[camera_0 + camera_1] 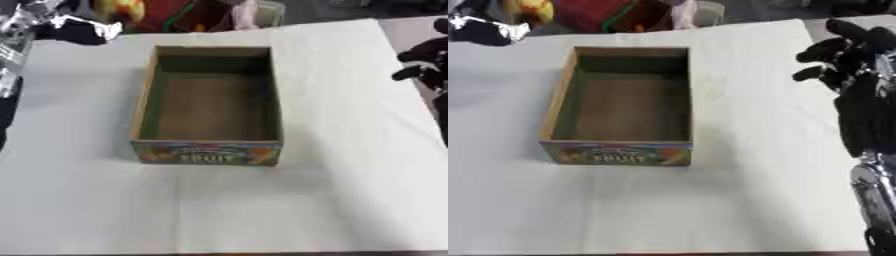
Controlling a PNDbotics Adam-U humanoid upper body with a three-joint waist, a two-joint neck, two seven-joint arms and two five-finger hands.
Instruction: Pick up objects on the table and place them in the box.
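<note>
Box (210, 150) mid-table on white cloth (332, 200), empty, looks rigid, light. No loose objects visible on cloth. Right hand (842, 60) at right edge, fingers curled, holding nothing. Left hand partly seen at upper left edge.

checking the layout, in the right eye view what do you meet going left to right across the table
bare white table → box, nothing visible inside → bare table → right hand, fingers curled, holding nothing, at the right edge
</note>
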